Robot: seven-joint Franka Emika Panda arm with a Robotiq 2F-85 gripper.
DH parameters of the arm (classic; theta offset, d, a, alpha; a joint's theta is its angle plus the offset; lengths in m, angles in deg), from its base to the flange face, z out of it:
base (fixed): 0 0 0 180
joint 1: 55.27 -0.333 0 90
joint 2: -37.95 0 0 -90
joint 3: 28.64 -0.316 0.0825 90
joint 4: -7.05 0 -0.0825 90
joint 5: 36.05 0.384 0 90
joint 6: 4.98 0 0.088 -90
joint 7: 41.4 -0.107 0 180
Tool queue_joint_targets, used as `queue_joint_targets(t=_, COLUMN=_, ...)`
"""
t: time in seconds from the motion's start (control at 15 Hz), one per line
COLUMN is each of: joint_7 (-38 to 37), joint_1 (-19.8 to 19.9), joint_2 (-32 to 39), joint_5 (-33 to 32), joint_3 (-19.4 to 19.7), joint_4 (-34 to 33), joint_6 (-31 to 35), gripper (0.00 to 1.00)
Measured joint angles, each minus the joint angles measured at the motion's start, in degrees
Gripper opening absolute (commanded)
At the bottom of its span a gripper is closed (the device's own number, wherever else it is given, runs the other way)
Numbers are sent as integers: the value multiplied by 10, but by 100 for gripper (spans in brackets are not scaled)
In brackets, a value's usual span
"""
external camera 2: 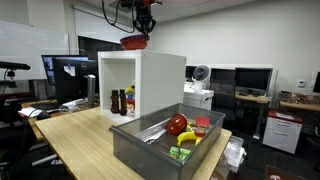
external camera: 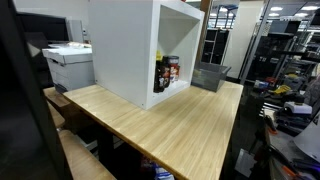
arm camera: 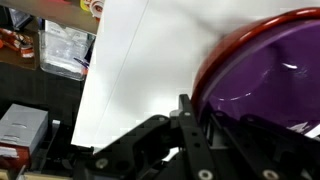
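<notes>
My gripper [external camera 2: 143, 28] hangs just above the white open-front cabinet [external camera 2: 160, 78] and is shut on the rim of a red bowl [external camera 2: 134, 42]. In the wrist view the bowl [arm camera: 270, 70] shows a glossy purple inside, and its rim sits pinched between the black fingers [arm camera: 188, 135] of the gripper [arm camera: 196, 115]. The cabinet's flat white top [arm camera: 150, 70] lies below the bowl. In an exterior view the cabinet [external camera: 125, 50] is seen from the side and the gripper is cut off above the picture.
Several bottles [external camera 2: 122, 101] stand inside the cabinet, also seen as bottles [external camera: 167, 73]. A grey bin [external camera 2: 150, 145] on the wooden table [external camera: 170, 125] holds a red apple [external camera 2: 177, 125], a banana [external camera 2: 188, 138] and other items. A storage box [external camera: 68, 62] stands beside the table.
</notes>
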Motion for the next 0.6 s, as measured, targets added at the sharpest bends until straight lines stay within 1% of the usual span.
queue_joint_targets(t=0.13, joint_7=0, joint_1=4, joint_2=3, joint_5=21, joint_3=2, joint_4=0, joint_6=-8, gripper=3)
queue_joint_targets(t=0.6, joint_7=-1, joint_1=15, joint_2=12, joint_5=49, joint_3=7, joint_4=-7, joint_6=-31, gripper=3)
